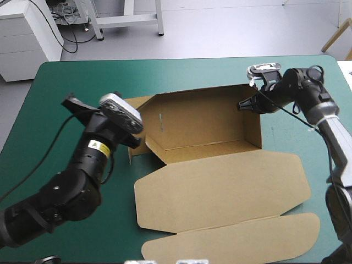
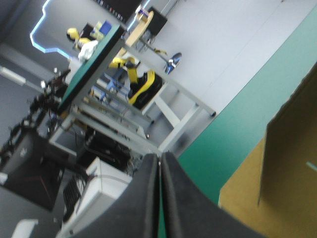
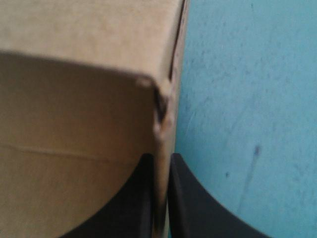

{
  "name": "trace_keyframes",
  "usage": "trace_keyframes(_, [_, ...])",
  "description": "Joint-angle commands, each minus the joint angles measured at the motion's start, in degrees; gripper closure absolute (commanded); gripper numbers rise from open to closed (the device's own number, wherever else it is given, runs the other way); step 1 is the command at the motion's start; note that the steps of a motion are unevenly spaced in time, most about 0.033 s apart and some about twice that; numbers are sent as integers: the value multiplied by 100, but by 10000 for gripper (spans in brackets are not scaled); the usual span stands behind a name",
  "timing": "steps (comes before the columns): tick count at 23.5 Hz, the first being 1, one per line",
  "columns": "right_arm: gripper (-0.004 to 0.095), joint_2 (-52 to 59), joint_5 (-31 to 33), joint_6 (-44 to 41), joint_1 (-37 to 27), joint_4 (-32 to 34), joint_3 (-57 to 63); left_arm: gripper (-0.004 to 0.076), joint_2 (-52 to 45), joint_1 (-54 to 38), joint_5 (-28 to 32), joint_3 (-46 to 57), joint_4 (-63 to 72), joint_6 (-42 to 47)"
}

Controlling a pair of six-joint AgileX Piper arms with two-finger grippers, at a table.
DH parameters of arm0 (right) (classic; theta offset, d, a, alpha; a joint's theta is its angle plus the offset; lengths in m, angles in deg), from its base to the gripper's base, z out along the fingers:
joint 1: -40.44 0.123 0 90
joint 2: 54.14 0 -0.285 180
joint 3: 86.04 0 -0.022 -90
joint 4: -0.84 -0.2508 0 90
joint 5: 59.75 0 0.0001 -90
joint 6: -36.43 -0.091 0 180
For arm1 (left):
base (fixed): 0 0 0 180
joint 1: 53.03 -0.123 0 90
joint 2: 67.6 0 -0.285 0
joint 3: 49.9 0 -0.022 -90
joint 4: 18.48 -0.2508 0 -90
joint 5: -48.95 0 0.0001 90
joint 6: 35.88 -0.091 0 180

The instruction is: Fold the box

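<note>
The brown box (image 1: 209, 124) stands in the middle of the teal-green cover (image 1: 71, 82), walls raised, its lid (image 1: 220, 190) lying flat toward the front edge. My right gripper (image 1: 243, 104) is at the top of the box's right wall. In the right wrist view the right gripper (image 3: 161, 161) is shut on that wall's edge, with the box (image 3: 74, 99) filling one side. My left gripper (image 1: 133, 144) sits at the box's left wall, mostly hidden under its wrist. In the left wrist view the left gripper (image 2: 159, 158) is shut with no board between the fingers, and the box (image 2: 282, 168) lies beside it.
The lid's long rounded end flap (image 1: 236, 242) reaches close to the table's front edge. Bare teal-green cover (image 3: 247, 99) lies beyond the box's right wall, and more of it behind the box and to its left.
</note>
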Motion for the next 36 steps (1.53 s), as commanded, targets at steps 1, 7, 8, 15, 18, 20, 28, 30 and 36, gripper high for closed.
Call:
trace_keyframes(1, [908, -625, 428, -46, -72, -95, -810, 724, -483, -697, 105, -189, 432, -297])
trace_keyframes(7, [907, -1568, 980, -32, -81, -83, -1923, 724, -796, -2134, 81, -189, 2197, -1494])
trace_keyframes(8, [903, -1632, 1079, 68, -81, -83, -2009, 724, -796, -2392, 81, -189, 2461, -1690])
trace_keyframes(15, [555, -1666, 970, -625, -81, 206, -2138, 724, -761, -4118, 493, -189, 4356, -2661])
trace_keyframes(18, [377, -1666, 1101, -625, -81, 167, -2342, 724, -721, -5146, 677, -189, 5396, -3230])
trace_keyframes(20, [378, -1608, 1113, -625, -81, 167, -2541, 724, -661, -5654, 665, -189, 5912, -3562])
trace_keyframes(28, [378, -518, 1113, -901, -81, 581, -2912, 724, -183, -7969, 445, -189, 8972, -5422])
trace_keyframes(30, [378, -223, 1113, -923, -81, 569, -2855, 724, -143, -8226, 436, -189, 9467, -5730])
trace_keyframes(36, [414, -389, 1088, -822, -81, 539, -1846, 724, -129, -8228, 403, -189, 9775, -5876])
